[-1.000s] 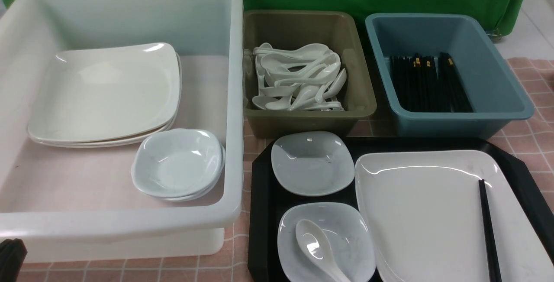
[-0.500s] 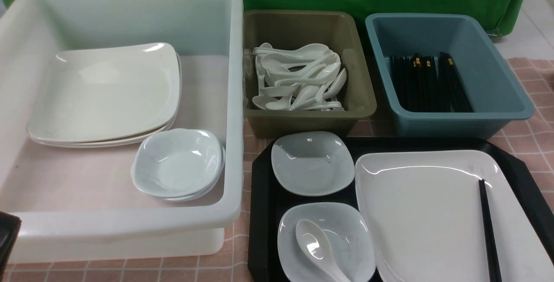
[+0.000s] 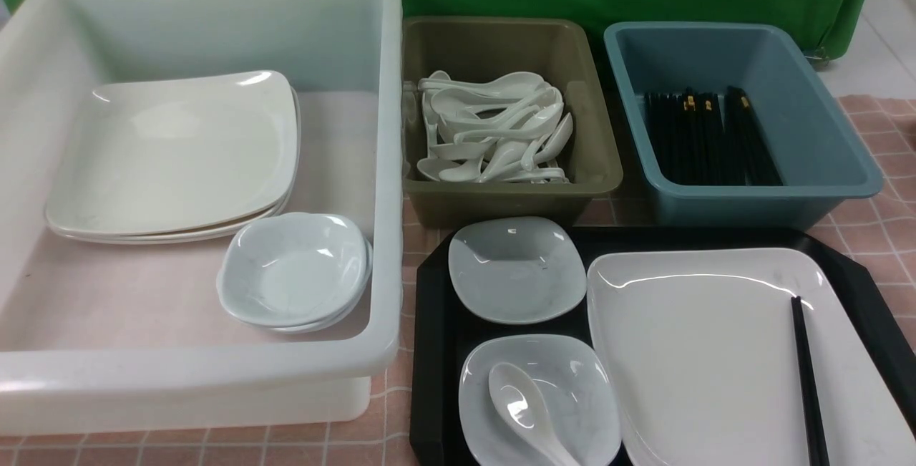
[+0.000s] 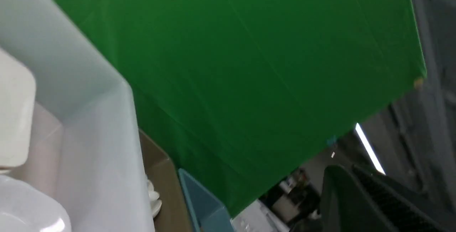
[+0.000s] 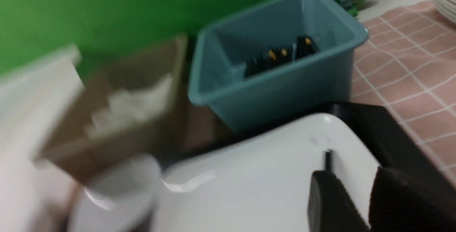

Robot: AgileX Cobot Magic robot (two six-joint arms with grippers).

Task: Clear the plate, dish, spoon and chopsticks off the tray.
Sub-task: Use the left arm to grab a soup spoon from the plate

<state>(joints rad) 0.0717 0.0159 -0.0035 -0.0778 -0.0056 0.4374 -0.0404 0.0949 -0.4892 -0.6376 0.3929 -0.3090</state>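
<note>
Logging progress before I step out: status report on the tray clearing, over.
Left claw shut, empty. Right claw open over plate, beside chopsticks. Spoon in near dish, far dish bare, all on tray. Nothing blocking.

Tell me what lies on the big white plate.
Only the black chopsticks lie on the plate, along its right side. Its near edge is out of frame; the tray beneath is covered.

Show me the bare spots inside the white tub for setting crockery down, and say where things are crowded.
Two bare floor patches in the white tub: one between the stacked plates and the right wall, behind the small dishes; one along the near wall, left of those dishes. The tray is crowded, nearly all covered.
</note>
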